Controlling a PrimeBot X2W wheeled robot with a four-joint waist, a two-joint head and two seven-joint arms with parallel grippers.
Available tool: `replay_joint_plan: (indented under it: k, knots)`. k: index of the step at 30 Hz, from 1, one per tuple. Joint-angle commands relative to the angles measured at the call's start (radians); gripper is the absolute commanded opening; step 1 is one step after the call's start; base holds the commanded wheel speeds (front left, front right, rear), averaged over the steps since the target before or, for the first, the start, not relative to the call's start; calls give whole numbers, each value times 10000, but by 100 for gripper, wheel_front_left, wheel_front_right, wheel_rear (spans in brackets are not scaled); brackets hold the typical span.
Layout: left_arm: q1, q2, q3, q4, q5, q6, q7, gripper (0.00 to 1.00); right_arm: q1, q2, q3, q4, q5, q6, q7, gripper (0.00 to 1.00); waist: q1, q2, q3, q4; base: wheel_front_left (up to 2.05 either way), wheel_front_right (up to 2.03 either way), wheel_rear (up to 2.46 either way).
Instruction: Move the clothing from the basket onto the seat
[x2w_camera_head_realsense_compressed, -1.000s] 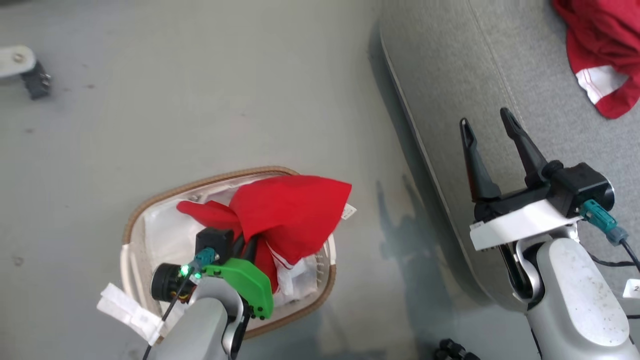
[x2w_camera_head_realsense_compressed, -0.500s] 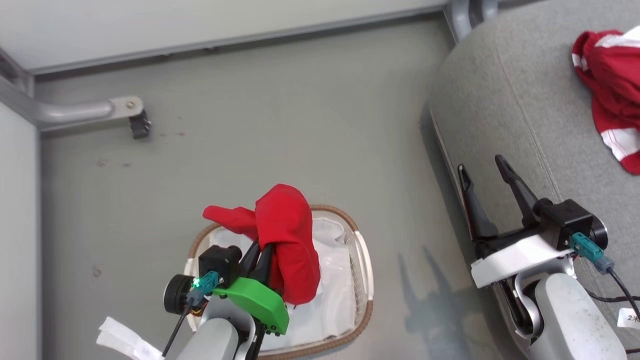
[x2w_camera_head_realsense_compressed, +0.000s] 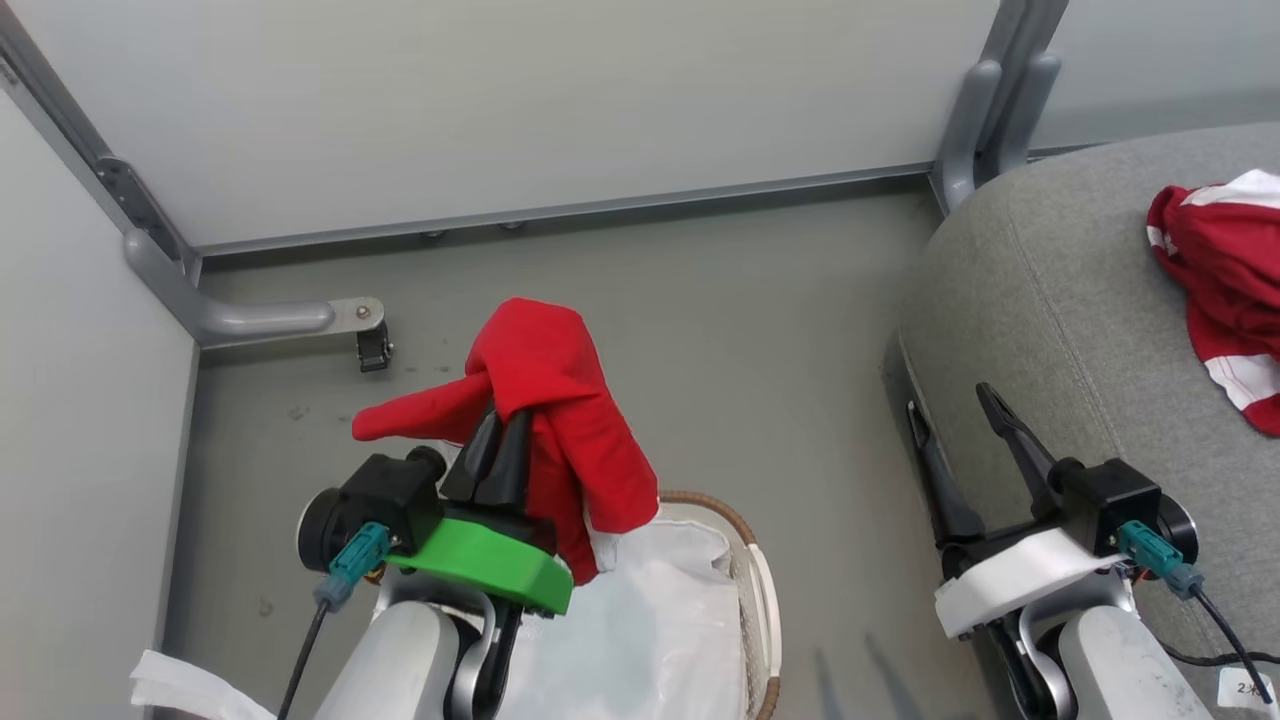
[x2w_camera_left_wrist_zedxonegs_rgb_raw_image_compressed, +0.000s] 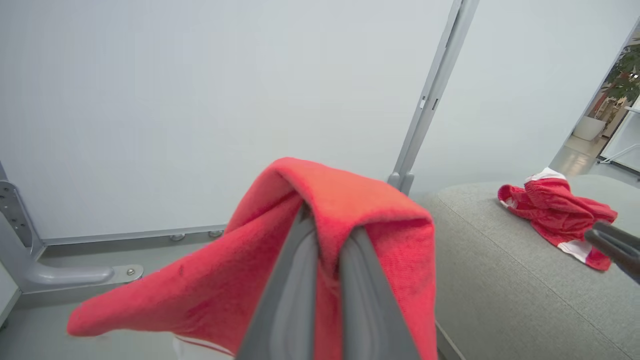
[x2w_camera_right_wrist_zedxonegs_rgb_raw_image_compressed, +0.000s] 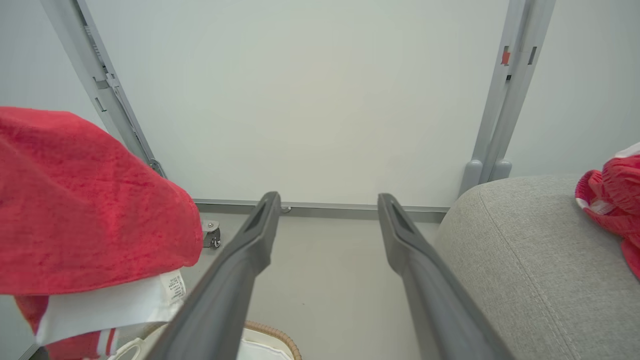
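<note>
**Red garment (x2w_camera_head_realsense_compressed: 545, 400) held up over the basket (x2w_camera_head_realsense_compressed: 757, 570) by the left gripper (x2w_camera_head_realsense_compressed: 498, 450).**
The left jaws were pinched on a fold of the garment, which draped over both fingers. A white liner sheet (x2w_camera_head_realsense_compressed: 650, 620) lay in the basket. To the right, the right gripper (x2w_camera_head_realsense_compressed: 948, 400) hung at the near edge of the seat (x2w_camera_head_realsense_compressed: 1050, 300), jaws spread and holding nothing. A second red garment (x2w_camera_head_realsense_compressed: 1225, 270) lay on the seat's far right.

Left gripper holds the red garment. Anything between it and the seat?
The basket's right side and bare floor lie between the garment and the seat. The open right gripper hangs at the seat's near edge, probably worth passing beyond it. The second garment lies on the seat's far right, apart.
</note>
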Motion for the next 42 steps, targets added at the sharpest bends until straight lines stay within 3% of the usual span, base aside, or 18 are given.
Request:
replay_joint_plan:
  k: [1,12,23,31,36,38,42]
  knots:
    - [5,37,40,-240,22,64,-8,0,244,14,36,58,-41,-14,-18,100,1,0,-409,59,0,0,0]
    - [-137,39,-91,-1364,56,200,-8,0,596,183,806,150,184,-14,-18,100,1,0,-795,-15,0,0,0]
    - [-145,37,-783,-1428,-272,373,-8,0,-1101,375,4348,-839,1081,-14,-18,100,1,0,-806,410,0,0,0]
    - [-294,37,-1443,-1471,-601,423,-7,0,-2274,433,4944,648,471,-14,-18,100,1,0,-827,910,0,0,0]
    - [-337,37,-1961,-1525,-838,411,-7,0,-2555,435,5162,1298,726,-14,-18,98,1,0,-802,1232,0,0,0]
    - [-378,36,-2143,-1529,-891,384,-7,0,-2608,430,5223,1491,888,-14,-18,0,1,0,-785,1330,0,0,0]
    - [-389,34,-2371,-1527,-1010,390,-7,0,-2654,429,5244,1778,1184,-14,-18,0,1,0,-755,1418,0,0,0]
